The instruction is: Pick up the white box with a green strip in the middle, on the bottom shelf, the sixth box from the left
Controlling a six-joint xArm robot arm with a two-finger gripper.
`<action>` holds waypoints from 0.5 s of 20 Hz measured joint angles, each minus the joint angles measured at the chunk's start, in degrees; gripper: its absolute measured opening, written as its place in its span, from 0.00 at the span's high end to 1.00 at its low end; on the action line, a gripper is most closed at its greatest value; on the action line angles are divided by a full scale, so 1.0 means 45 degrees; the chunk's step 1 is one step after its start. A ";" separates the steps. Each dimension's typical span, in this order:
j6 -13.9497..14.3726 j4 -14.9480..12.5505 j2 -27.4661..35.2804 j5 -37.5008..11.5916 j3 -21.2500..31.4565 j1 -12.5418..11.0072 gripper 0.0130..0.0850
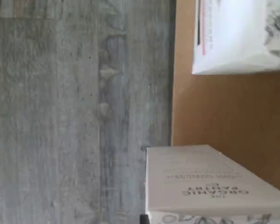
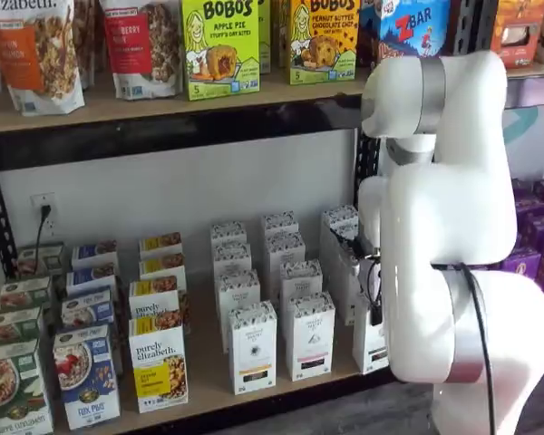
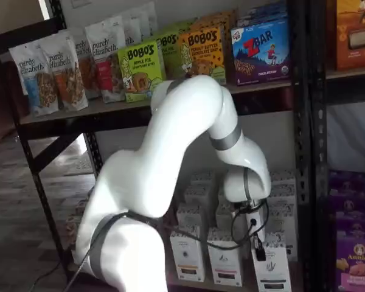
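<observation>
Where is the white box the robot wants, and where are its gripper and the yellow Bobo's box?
white box (image 3: 272, 272), shelf view, front face.
gripper (image 3: 260, 249), shelf view, black fingers.
Bobo's apple pie box (image 2: 219, 45), shelf view, front.

The white arm (image 3: 170, 158) bends over and down toward lower right of the frame; its gripper (image 3: 260, 248) seems partly open, fingers mostly hidden.

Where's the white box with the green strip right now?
The white box stands at the front of the bottom shelf, at the right end of the front row of white cartons. The gripper is partly open at its top in both shelf views.
</observation>
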 joint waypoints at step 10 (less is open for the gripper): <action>0.0855 -0.0697 -0.3115 -0.0744 0.3950 0.0124 0.44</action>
